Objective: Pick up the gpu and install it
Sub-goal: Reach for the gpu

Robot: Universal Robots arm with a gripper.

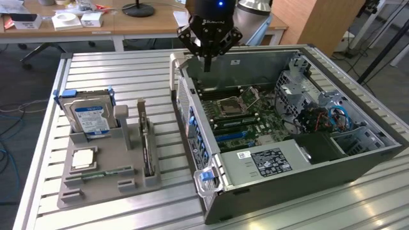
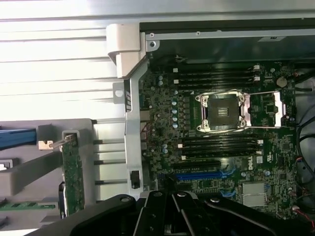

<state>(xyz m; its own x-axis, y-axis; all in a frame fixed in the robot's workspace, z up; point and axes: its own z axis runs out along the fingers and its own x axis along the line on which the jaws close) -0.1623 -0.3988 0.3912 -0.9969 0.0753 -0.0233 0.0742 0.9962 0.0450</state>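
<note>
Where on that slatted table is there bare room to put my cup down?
Bare slats lie beyond the grey holder, toward the far edge of the table, and along the near edge in front of holder and computer case. The strip between them is narrow. The holder is crowded with hard drive and gpu; the gripper hangs over the case.

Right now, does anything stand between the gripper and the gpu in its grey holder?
Nothing visible does. The gripper, jaws shut, hangs above the open computer case, seemingly higher than its wall. The gpu stands on edge in the grey holder beside the case, its top edge free; the hard drive stands apart.
</note>
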